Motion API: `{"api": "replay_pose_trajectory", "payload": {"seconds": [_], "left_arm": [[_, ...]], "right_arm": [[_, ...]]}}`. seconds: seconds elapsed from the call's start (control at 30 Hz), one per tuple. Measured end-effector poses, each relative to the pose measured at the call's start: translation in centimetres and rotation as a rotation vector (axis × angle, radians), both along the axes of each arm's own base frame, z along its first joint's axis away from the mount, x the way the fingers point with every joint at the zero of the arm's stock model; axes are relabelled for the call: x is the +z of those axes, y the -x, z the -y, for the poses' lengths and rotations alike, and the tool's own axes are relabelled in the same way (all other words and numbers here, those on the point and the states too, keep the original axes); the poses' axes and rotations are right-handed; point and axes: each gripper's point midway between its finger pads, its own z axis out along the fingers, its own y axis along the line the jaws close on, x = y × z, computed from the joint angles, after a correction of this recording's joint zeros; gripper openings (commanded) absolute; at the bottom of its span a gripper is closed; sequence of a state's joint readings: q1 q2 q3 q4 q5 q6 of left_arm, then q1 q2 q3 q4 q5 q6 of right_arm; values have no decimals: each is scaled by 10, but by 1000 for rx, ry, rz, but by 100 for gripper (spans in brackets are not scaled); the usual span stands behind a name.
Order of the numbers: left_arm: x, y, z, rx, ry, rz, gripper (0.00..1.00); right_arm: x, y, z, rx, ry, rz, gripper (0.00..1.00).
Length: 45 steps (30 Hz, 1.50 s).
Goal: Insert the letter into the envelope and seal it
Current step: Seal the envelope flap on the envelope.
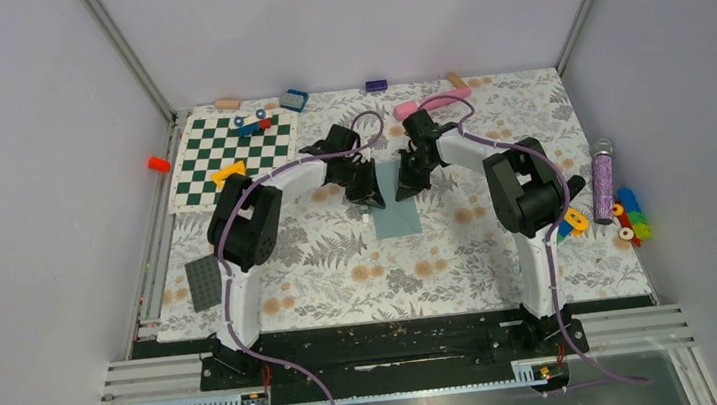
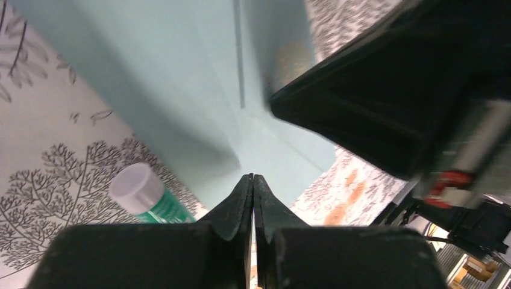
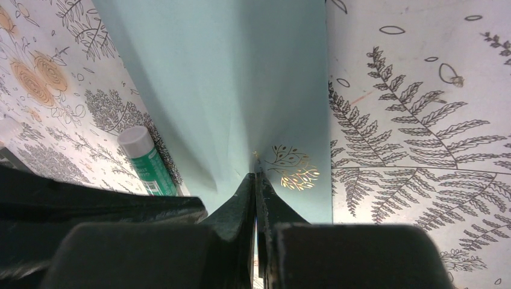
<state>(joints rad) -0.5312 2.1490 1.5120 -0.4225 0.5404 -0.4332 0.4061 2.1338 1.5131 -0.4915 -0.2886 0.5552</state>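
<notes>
2 robot arms meet over the envelope (image 1: 402, 216), which lies near the middle of the floral-patterned worktop (image 1: 341, 265) with its far end under both tools. The left end effector (image 2: 253, 179) is closed tight, and the pale teal paper lies smooth below its tips, so it appears to have nothing nipped between them. The right end effector (image 3: 256, 176) is closed just as tight on the same end, its tips meeting just beside a small gold leaf emblem (image 3: 292, 168) printed on the paper. The 2 tools stand close beside each other. A glue stick (image 2: 147, 198) with a white cap and green body lies on the cloth just beside the envelope's left edge.

The letter shows in none of the 3 views. It may already be inside, which would leave only the sealing to do, but that cannot be confirmed from here.

The envelope looks light, thin and limp. It is likely to crease wherever it is pinched and to slide on the cloth if pushed from one side only. The flap end looks the sensible place to hold, with the body kept flat while the flap is pressed down. A hard tug could tear the paper or leave a lasting crease.
</notes>
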Motion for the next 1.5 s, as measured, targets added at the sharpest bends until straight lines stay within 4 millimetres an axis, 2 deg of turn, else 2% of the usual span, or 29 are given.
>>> {"api": "replay_pose_trajectory", "payload": {"seconds": [0.2,0.3,0.4,0.63,0.73,0.83,0.9,0.97,1.1,1.23,1.33,1.5], "left_arm": [[37,-22,22,-32,69,72,0],[46,-30,29,-38,83,101,0],[40,-30,31,-41,73,86,0],[-6,-13,29,-54,0,-28,0],[-5,-12,31,-59,-19,-21,0],[-8,-11,32,-61,-34,-17,0],[-8,-11,32,-61,-36,-16,0],[-8,-11,32,-61,-36,-16,0],[-8,-11,32,-60,-36,-17,0],[-8,-11,32,-60,-37,-17,0],[-8,-11,32,-60,-37,-19,0],[-8,-11,32,-60,-38,-22,0]], "right_arm": [[0,0,0,1,-1,2,0],[0,0,0,1,-1,2,0],[0,0,0,1,-1,2,0],[1,0,0,1,-1,2,0],[1,1,0,2,-1,3,1],[2,1,0,11,-2,7,9],[4,3,2,26,-3,11,23],[9,5,4,41,-10,19,32],[35,5,11,74,-69,57,41],[57,3,31,83,-108,106,44],[54,9,44,78,-113,92,45],[28,30,50,79,-90,-1,47]]}}
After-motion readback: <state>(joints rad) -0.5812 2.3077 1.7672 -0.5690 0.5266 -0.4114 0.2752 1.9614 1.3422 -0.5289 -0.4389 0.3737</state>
